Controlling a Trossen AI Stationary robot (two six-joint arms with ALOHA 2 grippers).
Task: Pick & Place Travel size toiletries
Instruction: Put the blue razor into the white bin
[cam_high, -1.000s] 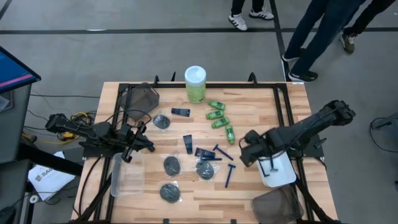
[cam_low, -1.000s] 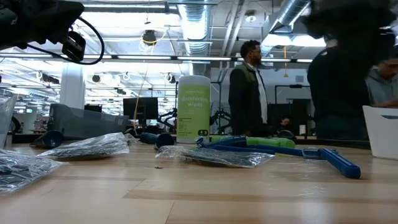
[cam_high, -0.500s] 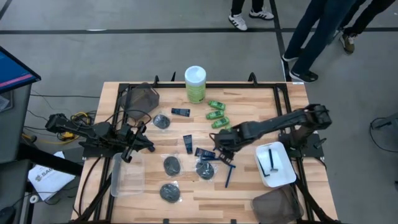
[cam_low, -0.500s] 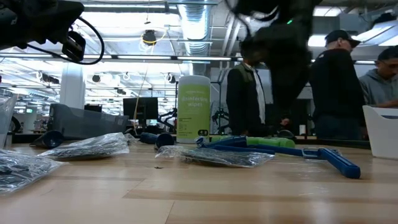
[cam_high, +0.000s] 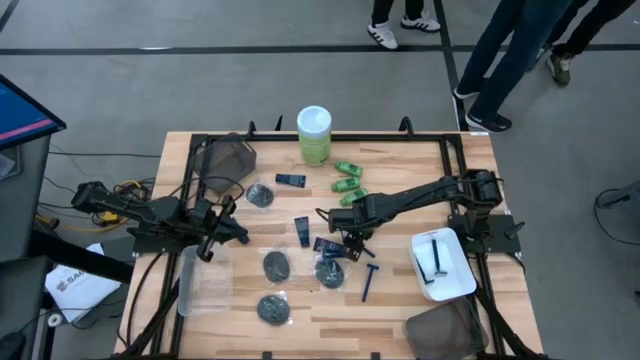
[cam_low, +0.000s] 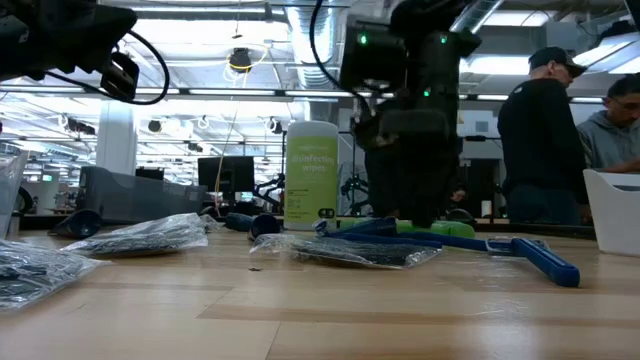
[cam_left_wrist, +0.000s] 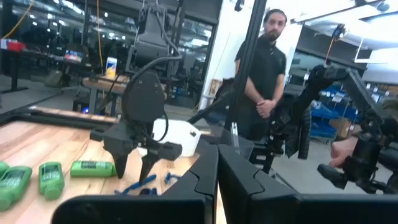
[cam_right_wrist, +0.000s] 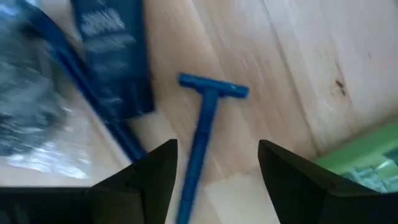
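On the pale wooden table (cam_high: 420, 300), the right gripper (cam_high: 348, 232) is held spread directly above a thin blue plastic razor (cam_right_wrist: 204, 127), while the left gripper (cam_high: 240, 236) is kept pressed together near a clear tray (cam_high: 203, 282).

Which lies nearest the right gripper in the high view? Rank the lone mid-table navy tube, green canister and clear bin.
1. Navy tube: mid-table, beside the right gripper.
2. Green canister: at the table's far edge.
3. Clear bin: left front, under the left arm.

Green canister (cam_high: 314, 135), white tray (cam_high: 459, 277), clear bin (cam_high: 204, 281), people behind.
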